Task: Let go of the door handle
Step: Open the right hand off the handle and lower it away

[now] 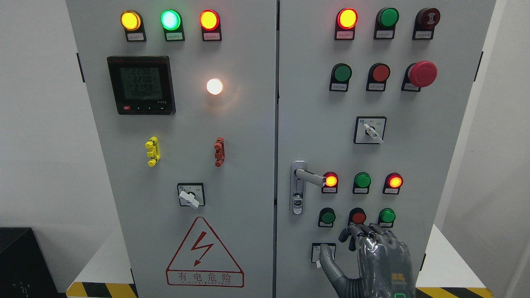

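My right hand (368,256) hangs at five o'clock from the door handle (308,177), well apart from it. My fingers (364,234) are loosely curled, my thumb is spread, and I'm gripping nothing.

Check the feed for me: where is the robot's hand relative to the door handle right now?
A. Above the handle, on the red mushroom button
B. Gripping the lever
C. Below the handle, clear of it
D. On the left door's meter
C: the right hand sits low on the right door, fingers loosely curled around nothing, well beneath the door handle, which stands free.
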Robot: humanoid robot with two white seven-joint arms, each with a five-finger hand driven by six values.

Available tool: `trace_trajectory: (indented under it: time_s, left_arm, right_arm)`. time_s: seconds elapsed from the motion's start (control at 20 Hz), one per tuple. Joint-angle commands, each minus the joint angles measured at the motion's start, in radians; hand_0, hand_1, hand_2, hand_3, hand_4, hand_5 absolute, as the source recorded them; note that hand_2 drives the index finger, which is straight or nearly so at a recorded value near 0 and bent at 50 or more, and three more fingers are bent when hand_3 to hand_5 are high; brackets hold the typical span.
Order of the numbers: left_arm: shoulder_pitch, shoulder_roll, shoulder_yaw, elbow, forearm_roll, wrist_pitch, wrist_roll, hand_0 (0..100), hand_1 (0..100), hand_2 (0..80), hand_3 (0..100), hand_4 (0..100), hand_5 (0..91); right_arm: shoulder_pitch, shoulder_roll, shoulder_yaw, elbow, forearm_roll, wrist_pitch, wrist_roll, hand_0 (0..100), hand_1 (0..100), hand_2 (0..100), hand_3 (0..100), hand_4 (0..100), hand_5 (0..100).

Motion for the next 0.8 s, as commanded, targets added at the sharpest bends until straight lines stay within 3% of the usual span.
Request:
trace_trajectory:
  time_s: [0.0,0.1,0.25,0.35,0.6,0.75]
  left_arm:
    - [0.0,0.0,0.0,0.0,0.0,0.004,-0.001,0,0,4.3,10,0,0.0]
    - [0.0,0.0,0.0,0.0,0.0,0.004,-0.001,0,0,4.3,10,0,0.0]
    - [0.0,0.001,0.0,0.0,0.0,0.005,-0.001,0,0,4.2,10,0,0.0]
    - [0.0,0.0,0.0,0.0,0.0,0.004,-0.001,0,0,4.2,10,0,0.0]
    - [0.0,0.0,0.0,0.0,0.0,0.005,-0.001,0,0,4.3,10,0,0.0]
    - [0.0,0.0,0.0,0.0,0.0,0.005,-0.001,0,0,4.3,10,0,0.0]
  right_arm:
    - [0.052,0.0,-0.084,-0.06,-0.061,-0.018,-0.011,40,32,25,35,29,16]
    - [0.051,0.002,-0.087,-0.06,-0.062,-0.018,-0.019,42,31,18,24,17,4]
    - [0.043,0.0,-0.127,-0.06,-0.077,-0.02,-0.039,43,30,5,6,2,0]
    - [0.025,-0.001,-0.144,-0.06,-0.12,-0.02,-0.05,43,29,0,0,0,0]
    - [-0.005,-0.001,-0.178,-0.06,-0.162,-0.075,-0.053,45,27,0,0,0,0]
    - [-0.008,0.0,-0.186,-0.06,-0.162,-0.107,-0.082,45,26,0,0,0,0]
